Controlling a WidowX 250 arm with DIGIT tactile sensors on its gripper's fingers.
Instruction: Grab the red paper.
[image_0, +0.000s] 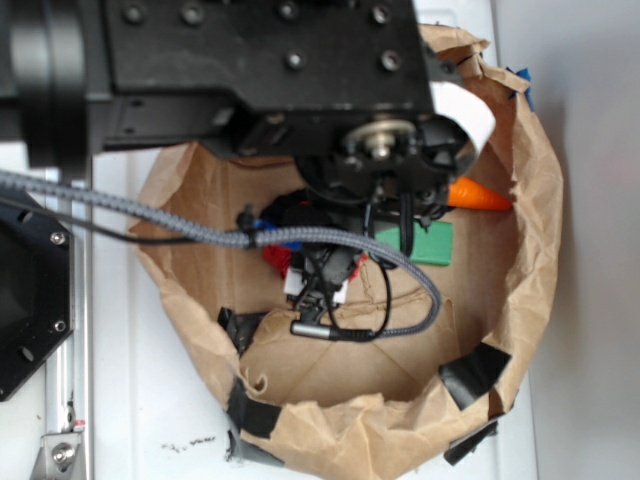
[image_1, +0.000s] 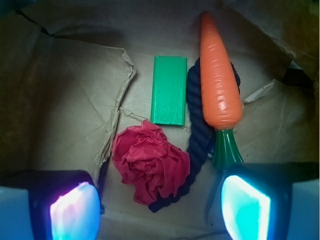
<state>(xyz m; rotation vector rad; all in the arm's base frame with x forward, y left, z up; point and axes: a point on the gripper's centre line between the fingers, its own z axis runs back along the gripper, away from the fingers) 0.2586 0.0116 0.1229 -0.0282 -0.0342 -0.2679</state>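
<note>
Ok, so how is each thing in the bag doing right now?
Red paper: crumpled, lying free, not grabbed.
Gripper: open, above the paper.
Green block: lying flat.
Carrot: on its side, over the rope.
Rope: dark, curled on the floor.
Bag: open, rim rolled and taped.

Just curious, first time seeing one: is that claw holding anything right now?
Nothing. The gripper is open, and the red paper lies untouched below its fingers.
</note>
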